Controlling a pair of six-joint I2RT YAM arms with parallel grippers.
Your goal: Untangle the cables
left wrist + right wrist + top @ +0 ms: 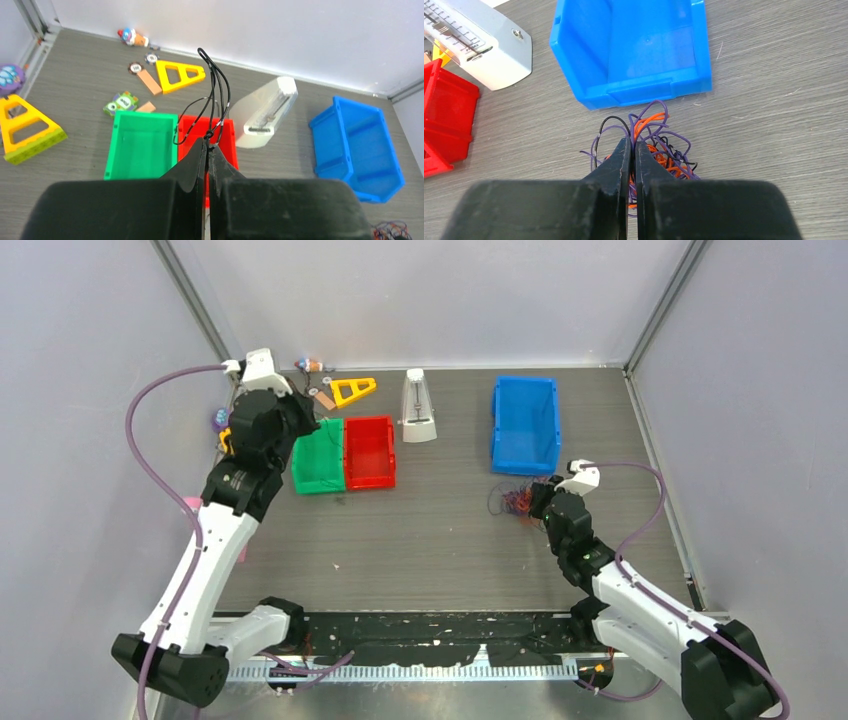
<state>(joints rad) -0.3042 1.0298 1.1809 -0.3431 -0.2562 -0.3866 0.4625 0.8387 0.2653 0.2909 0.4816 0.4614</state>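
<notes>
The cables [667, 150] hang in a tangled clump of orange, purple and black strands from my right gripper above the table, just in front of the blue bin [634, 45]. My right gripper [633, 143] is shut on that clump, with purple and orange strands pinched between its fingers. In the top view the clump [513, 502] shows just left of the right gripper [537, 500]. My left gripper [208, 143] is shut on one black cable [218, 85], which loops up from its fingertips above the red bin [230, 134].
A green bin [318, 455] and the red bin [370, 452] stand side by side at the back left, under my left gripper [305, 427]. A white metronome [418, 407] and small toys, among them a yellow triangle [352, 390], lie behind them. The blue bin [525, 425] is at the back right.
</notes>
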